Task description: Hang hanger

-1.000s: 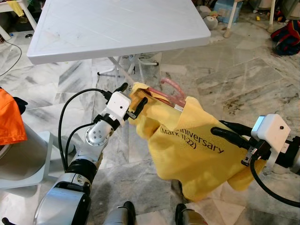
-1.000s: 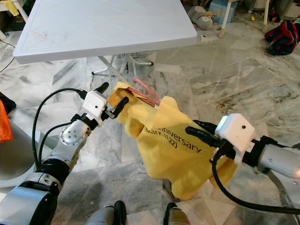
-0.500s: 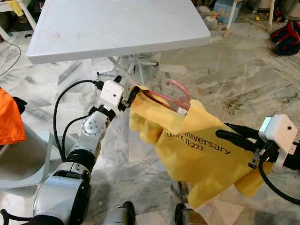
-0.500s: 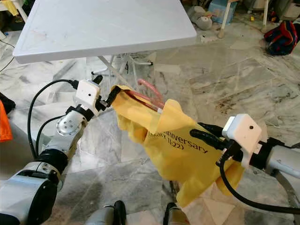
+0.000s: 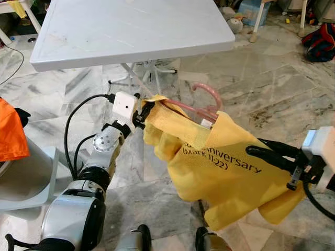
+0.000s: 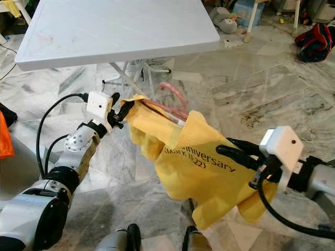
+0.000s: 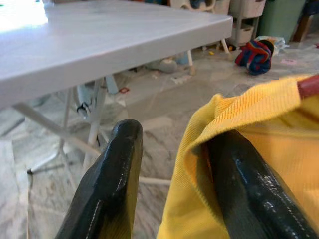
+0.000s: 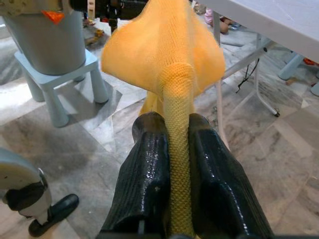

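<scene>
Orange cloth (image 5: 9,133) shows at the far left edge, above a pale stool (image 5: 31,180) on the marble floor (image 5: 261,83). Nearer the middle, the left gripper (image 5: 142,111) is raised in front of the white folding table (image 5: 125,29), its two black fingers (image 7: 112,189) open around the upper corner of the yellow shirt (image 5: 220,167), one finger outside the fabric and one tucked into the fold. The pink hanger (image 5: 201,99) sits inside the shirt's neck, its hook poking up above the cloth, held in the air between the two arms. To the right, the right gripper (image 5: 272,154) pinches the shirt's other side, a ridge of yellow knit squeezed between its closed fingers (image 8: 149,169).
</scene>
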